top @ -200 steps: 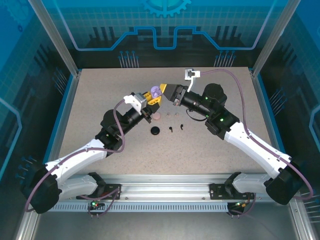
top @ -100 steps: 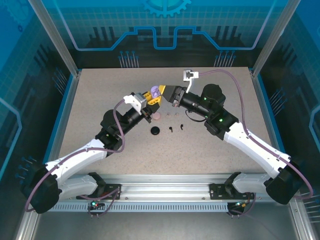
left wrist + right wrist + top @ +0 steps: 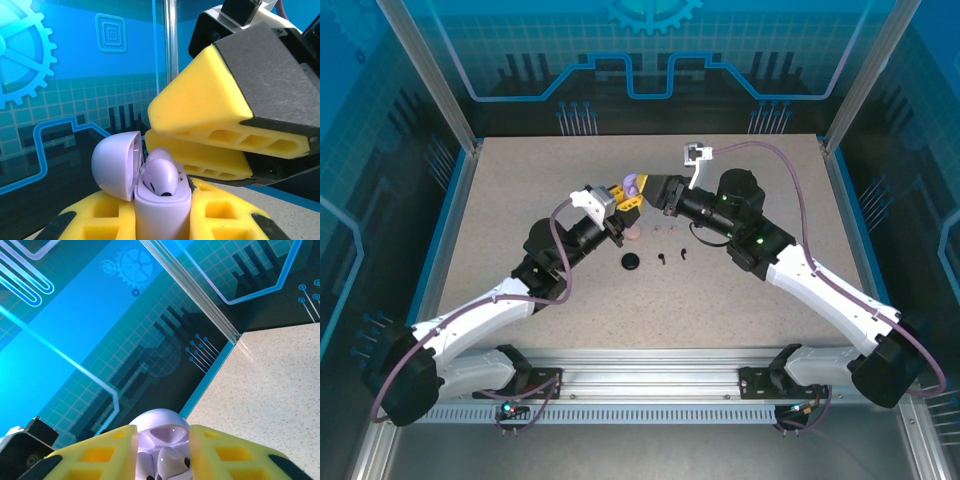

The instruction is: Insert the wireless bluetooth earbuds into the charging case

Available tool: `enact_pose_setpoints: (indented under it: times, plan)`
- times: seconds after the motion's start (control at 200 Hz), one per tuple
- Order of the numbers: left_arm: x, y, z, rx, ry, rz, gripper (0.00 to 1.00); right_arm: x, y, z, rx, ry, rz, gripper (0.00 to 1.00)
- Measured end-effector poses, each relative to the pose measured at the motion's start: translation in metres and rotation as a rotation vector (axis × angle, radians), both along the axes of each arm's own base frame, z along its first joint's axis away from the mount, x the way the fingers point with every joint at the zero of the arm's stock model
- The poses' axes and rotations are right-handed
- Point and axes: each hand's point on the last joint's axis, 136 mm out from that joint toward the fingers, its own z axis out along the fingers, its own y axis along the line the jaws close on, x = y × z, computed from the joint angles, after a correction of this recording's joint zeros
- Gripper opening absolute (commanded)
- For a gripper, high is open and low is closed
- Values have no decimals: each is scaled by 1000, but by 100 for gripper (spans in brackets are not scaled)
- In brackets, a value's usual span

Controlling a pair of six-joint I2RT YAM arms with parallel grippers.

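**Lilac earbud riding high in its case**

It stands in the open lilac charging case, head proud of the rim, aloft over the table's far middle. Your left gripper is clamped on that case. Your right gripper hangs just right of it, jaws narrowly parted, empty. Press the bud down squarely and gently, staying clear of the lid.

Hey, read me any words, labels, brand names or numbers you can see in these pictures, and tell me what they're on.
No readable text anywhere.
The lilac charging case and the speckled table bear no print.
The blue backdrop has gear and circuit-line drawings, no letters or digits.
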Motion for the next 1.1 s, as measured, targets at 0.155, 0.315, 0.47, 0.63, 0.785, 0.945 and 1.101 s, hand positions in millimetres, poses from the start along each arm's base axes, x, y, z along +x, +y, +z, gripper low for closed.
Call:
enact_pose_setpoints:
  times: [0.155,0.315,0.47,0.63,0.785,0.945,1.101]
  plan:
    - [-1,0,3,-7,-9,0,0,1,-1,-7,-36,16,-9,65]
    - [-1,0,3,-14,-3,-2,0,1,-5,-1,-58,19,-22,73]
    - [-1,0,2,-20,5,-5,0,-8,-20,22,-76,-8,-46,76]
    - [-2,-1,-4,-12,19,-16,0,-7,-41,55,-125,-19,-85,71]
    - [-5,-6,-13,11,40,-53,0,9,-42,67,-212,16,-97,36]
    - [-11,-13,-18,17,72,-107,0,34,-24,30,-355,113,-59,20]
    - [-17,-16,-21,14,95,-151,0,50,-13,-12,-478,216,-24,15]
